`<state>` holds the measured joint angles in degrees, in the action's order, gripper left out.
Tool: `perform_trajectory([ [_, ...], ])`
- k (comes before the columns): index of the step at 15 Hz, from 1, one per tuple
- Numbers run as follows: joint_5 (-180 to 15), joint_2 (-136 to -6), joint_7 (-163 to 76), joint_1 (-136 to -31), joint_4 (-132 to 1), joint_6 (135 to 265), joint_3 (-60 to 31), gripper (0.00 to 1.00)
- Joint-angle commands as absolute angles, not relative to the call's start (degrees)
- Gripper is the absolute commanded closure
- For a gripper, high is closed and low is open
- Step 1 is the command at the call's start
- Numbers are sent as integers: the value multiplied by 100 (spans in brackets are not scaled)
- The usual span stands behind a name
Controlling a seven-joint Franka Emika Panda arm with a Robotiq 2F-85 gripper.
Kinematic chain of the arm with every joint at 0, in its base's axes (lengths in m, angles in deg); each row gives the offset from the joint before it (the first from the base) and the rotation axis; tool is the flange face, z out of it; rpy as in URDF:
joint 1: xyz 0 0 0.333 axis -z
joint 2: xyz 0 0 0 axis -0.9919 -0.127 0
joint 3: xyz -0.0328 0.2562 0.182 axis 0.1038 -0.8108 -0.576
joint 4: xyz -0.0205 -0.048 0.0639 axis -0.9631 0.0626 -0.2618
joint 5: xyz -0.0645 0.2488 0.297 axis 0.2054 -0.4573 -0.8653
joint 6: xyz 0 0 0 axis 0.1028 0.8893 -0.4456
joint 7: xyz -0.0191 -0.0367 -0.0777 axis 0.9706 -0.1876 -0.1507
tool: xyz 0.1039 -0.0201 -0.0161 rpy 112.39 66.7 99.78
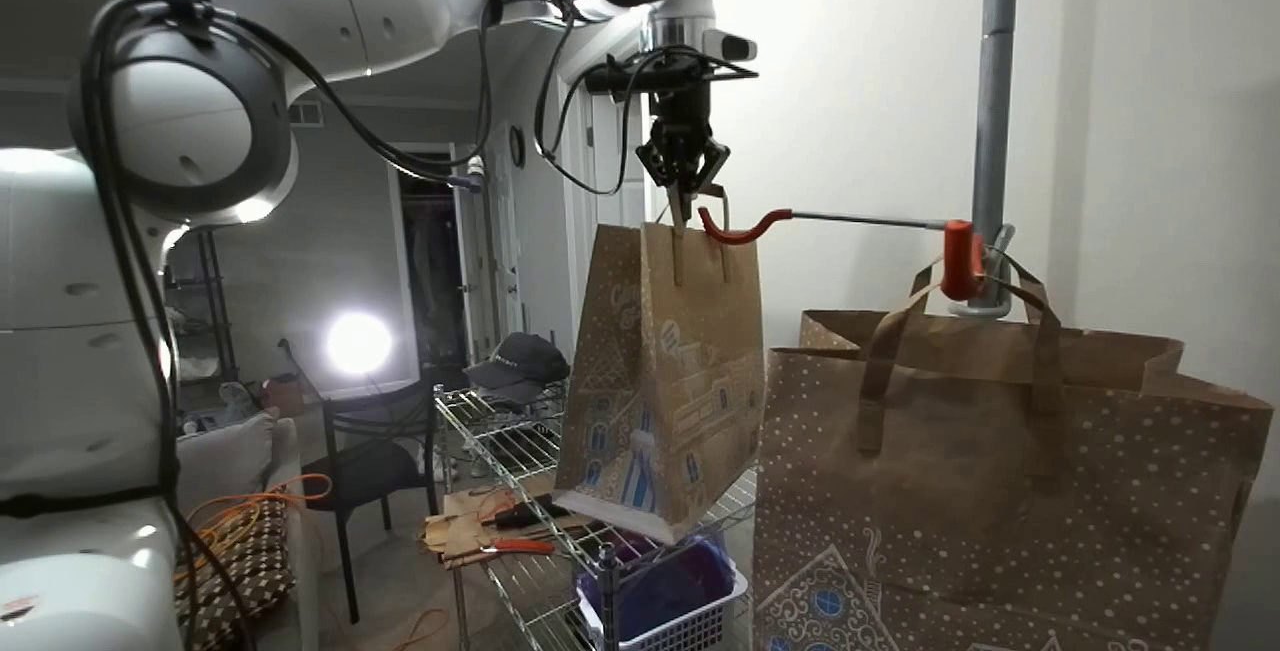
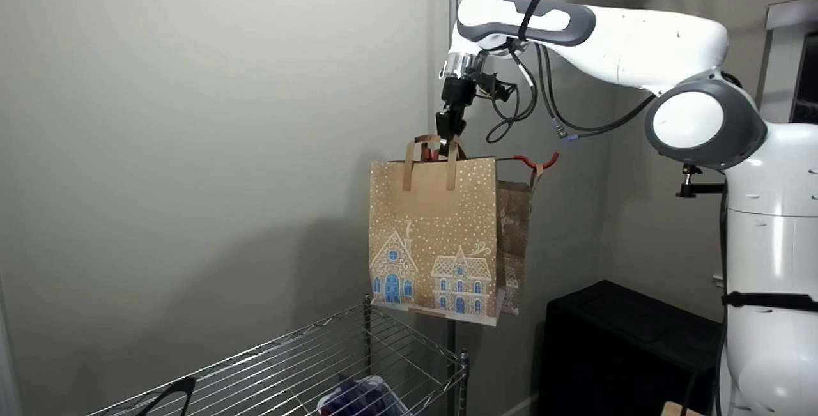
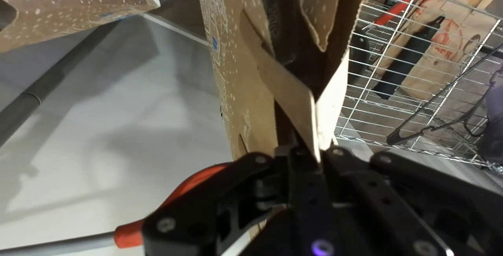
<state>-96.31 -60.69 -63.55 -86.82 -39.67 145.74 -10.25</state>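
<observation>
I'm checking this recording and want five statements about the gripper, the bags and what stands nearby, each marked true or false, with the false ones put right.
1. The gripper is closed on a handle strap of a paper bag. True.
2. The gripped bag is upside down. False: it hangs with its opening up.
3. A second paper bag hangs by its handles from a red-tipped hook. True.
4. The gripped bag is plain, with no print. False: it bears printed houses.
5. A white basket sits below the top shelf of the wire rack. True.
</observation>
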Motion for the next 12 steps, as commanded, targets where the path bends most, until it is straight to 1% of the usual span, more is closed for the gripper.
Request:
perform_trajectory([
  [1, -9553, -6111, -5829, -8701, -3905, 14289, -1010, 100],
  [6, -9759, -6244, -5308, -8646, -3770, 13724, -989, 100],
  [12, -10176, -6545, -4948, -8531, -3271, 12991, -906, 100],
])
